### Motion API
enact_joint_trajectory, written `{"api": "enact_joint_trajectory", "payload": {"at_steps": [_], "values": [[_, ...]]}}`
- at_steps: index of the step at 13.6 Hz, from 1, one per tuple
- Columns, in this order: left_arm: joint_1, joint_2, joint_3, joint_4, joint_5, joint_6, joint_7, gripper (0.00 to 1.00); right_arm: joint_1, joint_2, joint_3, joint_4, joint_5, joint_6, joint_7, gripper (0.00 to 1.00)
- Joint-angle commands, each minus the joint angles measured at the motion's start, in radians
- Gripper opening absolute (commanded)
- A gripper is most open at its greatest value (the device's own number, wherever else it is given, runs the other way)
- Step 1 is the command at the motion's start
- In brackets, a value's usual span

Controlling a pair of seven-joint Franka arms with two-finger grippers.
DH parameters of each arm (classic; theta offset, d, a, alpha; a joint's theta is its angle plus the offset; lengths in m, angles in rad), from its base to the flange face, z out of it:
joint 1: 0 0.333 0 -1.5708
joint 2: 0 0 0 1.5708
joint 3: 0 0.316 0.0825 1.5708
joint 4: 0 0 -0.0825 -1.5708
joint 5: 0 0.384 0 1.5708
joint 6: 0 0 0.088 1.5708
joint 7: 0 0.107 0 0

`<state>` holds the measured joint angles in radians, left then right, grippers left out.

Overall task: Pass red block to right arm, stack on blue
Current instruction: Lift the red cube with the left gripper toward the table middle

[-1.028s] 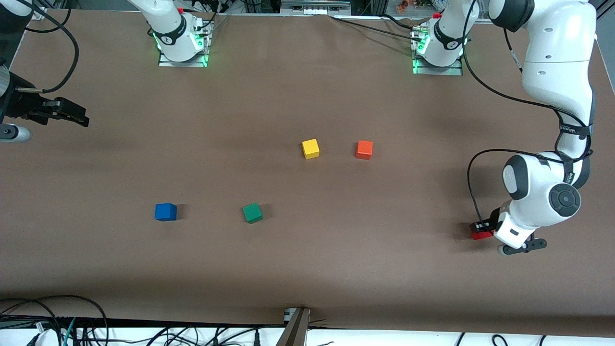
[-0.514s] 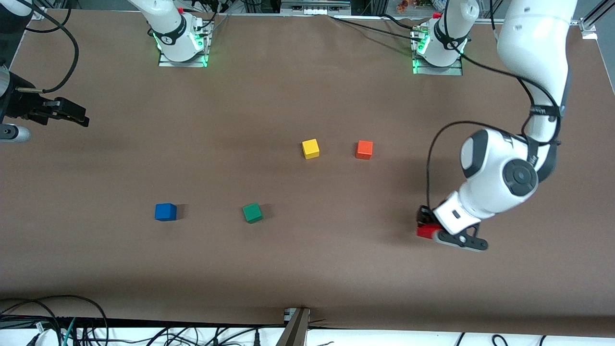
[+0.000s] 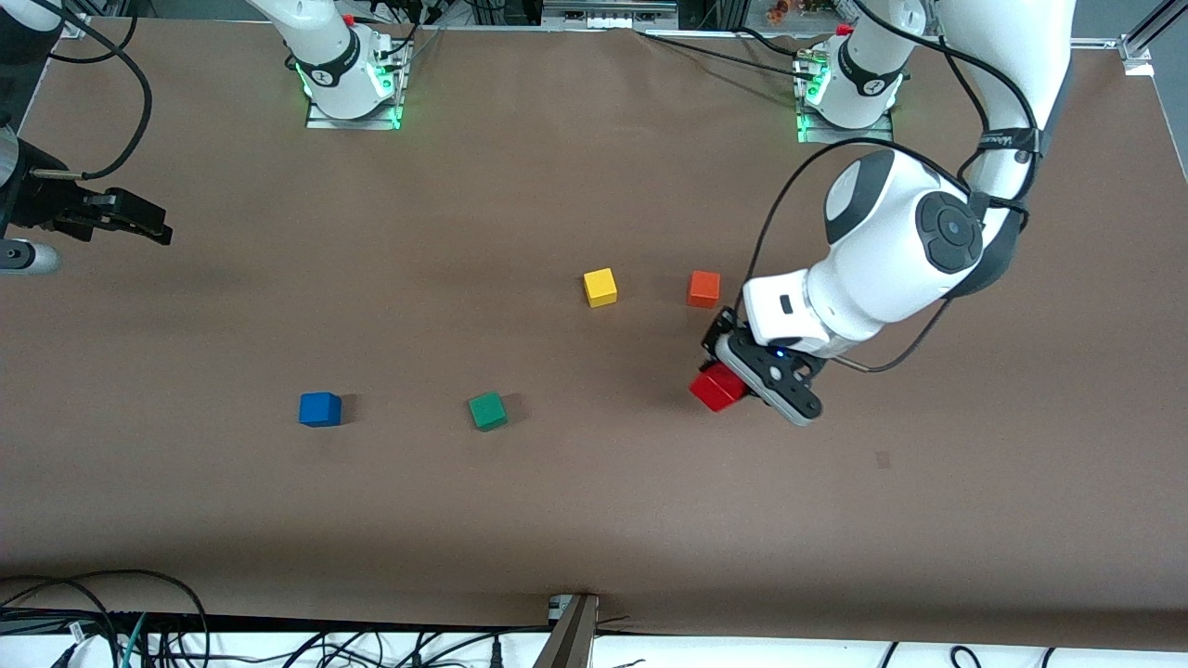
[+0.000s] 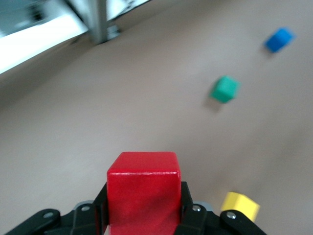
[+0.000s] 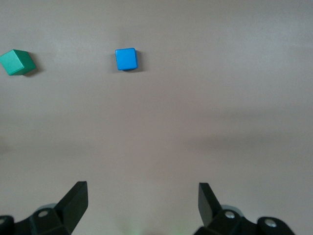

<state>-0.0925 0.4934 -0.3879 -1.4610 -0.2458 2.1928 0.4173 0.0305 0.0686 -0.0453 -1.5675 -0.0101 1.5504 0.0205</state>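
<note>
Red block (image 3: 716, 388) in left gripper (image 3: 733, 376)

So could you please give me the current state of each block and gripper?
red block: held by the left gripper, off the table
blue block: on the table, nothing stacked on it
right gripper: open, empty, waiting at its end of the table

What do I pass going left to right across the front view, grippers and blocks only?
right gripper → blue block → green block → yellow block → orange block, with the red block held in the left gripper just past it.
</note>
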Motion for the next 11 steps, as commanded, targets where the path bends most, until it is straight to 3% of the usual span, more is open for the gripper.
{"api": "enact_joint_trajectory", "payload": {"at_steps": [1, 4, 10, 11], "values": [[0.024, -0.01, -0.026, -0.022, -0.229, -0.001, 0.258, 0.13, -0.003, 0.0, -0.001, 0.021, 0.012, 0.017, 0.002, 1.0], [0.013, 0.027, -0.023, -0.022, -0.473, 0.01, 0.545, 0.1, -0.014, 0.01, -0.03, 0.023, 0.226, 0.014, -0.022, 1.0], [-0.074, 0.028, -0.025, -0.032, -0.967, 0.155, 0.813, 0.09, 0.006, 0.023, -0.025, 0.03, 0.265, -0.09, -0.06, 1.0], [-0.085, 0.028, -0.026, -0.027, -1.007, 0.183, 0.858, 0.09, 0.012, 0.033, -0.025, 0.032, 0.288, -0.111, -0.06, 1.0]]}}
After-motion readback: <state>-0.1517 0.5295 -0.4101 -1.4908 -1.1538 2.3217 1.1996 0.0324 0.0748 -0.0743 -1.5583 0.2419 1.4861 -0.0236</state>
